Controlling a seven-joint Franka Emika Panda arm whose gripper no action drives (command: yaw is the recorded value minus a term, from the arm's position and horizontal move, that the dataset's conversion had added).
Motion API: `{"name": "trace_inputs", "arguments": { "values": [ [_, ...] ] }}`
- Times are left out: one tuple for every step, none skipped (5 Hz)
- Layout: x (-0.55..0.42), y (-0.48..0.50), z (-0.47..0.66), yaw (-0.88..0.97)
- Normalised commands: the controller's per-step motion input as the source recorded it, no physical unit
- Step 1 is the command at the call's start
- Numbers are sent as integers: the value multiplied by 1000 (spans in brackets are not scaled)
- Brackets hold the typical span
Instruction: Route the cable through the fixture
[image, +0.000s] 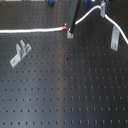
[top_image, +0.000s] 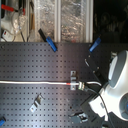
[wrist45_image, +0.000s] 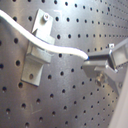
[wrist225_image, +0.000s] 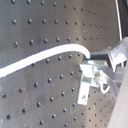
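The white cable (image: 35, 30) runs from the first exterior view's left edge to its red band (image: 65, 27). My gripper (image: 70, 33) is shut on the cable well to the right of that band. The cable (image: 90, 13) arcs up to the gripper and then down beside the fixture (image: 115, 38), a narrow upright grey strip at the first exterior view's right. In the second exterior view the cable (top_image: 35, 82) reaches the gripper (top_image: 80, 86). In both wrist views the cable (wrist45_image: 60, 50) (wrist225_image: 45, 56) enters the fingers (wrist45_image: 100, 67) (wrist225_image: 92, 67). In the first wrist view it lies across a pale bracket (wrist45_image: 36, 62).
A two-pronged bracket (image: 23, 48) with a slanted grey base plate (image: 15, 61) stands at the first exterior view's left. My gripper's grey fingers are at the top right. In the second exterior view, blue clamps (top_image: 50, 43) (top_image: 95, 44) sit at the board's far edge and the white arm (top_image: 117, 85) is at the right.
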Motion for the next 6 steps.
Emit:
{"name": "trace_inputs", "arguments": {
  "values": [
    [-431,-17,199,120],
    [16,12,6,0],
    [-290,106,377,123],
    [-32,48,0,83],
    [-29,-18,1,0],
    [-930,-396,120,0]
  ]
}}
